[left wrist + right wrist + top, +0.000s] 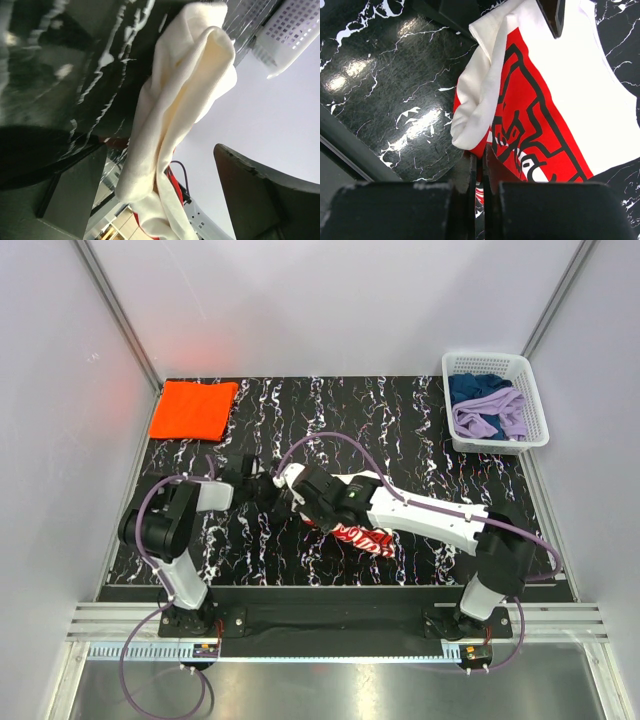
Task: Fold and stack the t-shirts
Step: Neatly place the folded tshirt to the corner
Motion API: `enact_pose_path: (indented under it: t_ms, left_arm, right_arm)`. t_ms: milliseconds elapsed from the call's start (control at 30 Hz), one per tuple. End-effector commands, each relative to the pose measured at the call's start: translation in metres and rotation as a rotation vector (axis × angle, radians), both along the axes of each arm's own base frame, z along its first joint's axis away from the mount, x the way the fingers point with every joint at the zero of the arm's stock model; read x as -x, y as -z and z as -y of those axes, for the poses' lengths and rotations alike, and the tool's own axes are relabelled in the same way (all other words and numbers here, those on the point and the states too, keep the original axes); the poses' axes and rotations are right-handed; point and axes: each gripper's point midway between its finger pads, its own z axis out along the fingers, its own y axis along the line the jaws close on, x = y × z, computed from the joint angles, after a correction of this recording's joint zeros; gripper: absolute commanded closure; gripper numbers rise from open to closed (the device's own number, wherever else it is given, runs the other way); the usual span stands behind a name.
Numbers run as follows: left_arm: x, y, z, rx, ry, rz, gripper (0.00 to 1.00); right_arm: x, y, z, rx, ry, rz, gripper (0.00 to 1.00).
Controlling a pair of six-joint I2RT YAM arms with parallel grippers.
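Pinched shut in my right claw [481,162] is the white t-shirt [560,90], at the bench's [400,400] middle. My left claw [255,475] gapes wide, gripping nothing. At the bench's far-left corner lies the orange t-shirt [193,409], folded.

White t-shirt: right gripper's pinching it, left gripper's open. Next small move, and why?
Probably close the left gripper on the white t-shirt: a raised fold appears to hang between its open jaws, while the right gripper is shut on an edge.
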Motion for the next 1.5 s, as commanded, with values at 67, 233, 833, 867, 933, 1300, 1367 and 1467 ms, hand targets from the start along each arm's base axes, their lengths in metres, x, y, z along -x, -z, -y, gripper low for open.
enact_pose_path:
  t_ms: [67, 233, 833, 867, 933, 1300, 1367, 1467]
  left_arm:
    - [0.003, 0.037, 0.01, -0.081, -0.007, -0.05, 0.01]
    - [-0.002, 0.049, 0.012, -0.092, -0.031, -0.05, 0.01]
    - [-0.045, 0.029, 0.024, -0.173, 0.231, 0.31, 1.0]
    - [-0.048, 0.025, 0.025, -0.175, 0.254, 0.336, 1.0]
    - [-0.055, 0.015, 0.024, -0.213, 0.325, 0.406, 1.0]
    - [-0.101, -0.02, -0.018, -0.498, 0.473, 0.578, 1.0]
    - [-0.111, -0.022, -0.041, -0.572, 0.464, 0.547, 1.0]
    - [-0.14, -0.047, -0.068, -0.682, 0.426, 0.594, 1.0]
  right_arm:
    - [-0.006, -0.035, -0.004, -0.102, -0.003, 0.035, 1.0]
    - [-0.005, -0.036, -0.003, -0.114, -0.008, 0.031, 1.0]
    - [0.018, -0.06, 0.013, -0.214, 0.124, -0.102, 0.06]
    - [0.019, -0.064, 0.02, -0.223, 0.165, -0.119, 0.01]
    - [0.025, -0.067, 0.039, -0.223, 0.225, -0.157, 0.0]
    - [0.035, -0.05, 0.129, -0.142, 0.466, -0.244, 0.0]
    - [0.038, -0.048, 0.13, -0.152, 0.47, -0.254, 0.0]
    - [0.042, -0.044, 0.131, -0.158, 0.488, -0.281, 0.0]
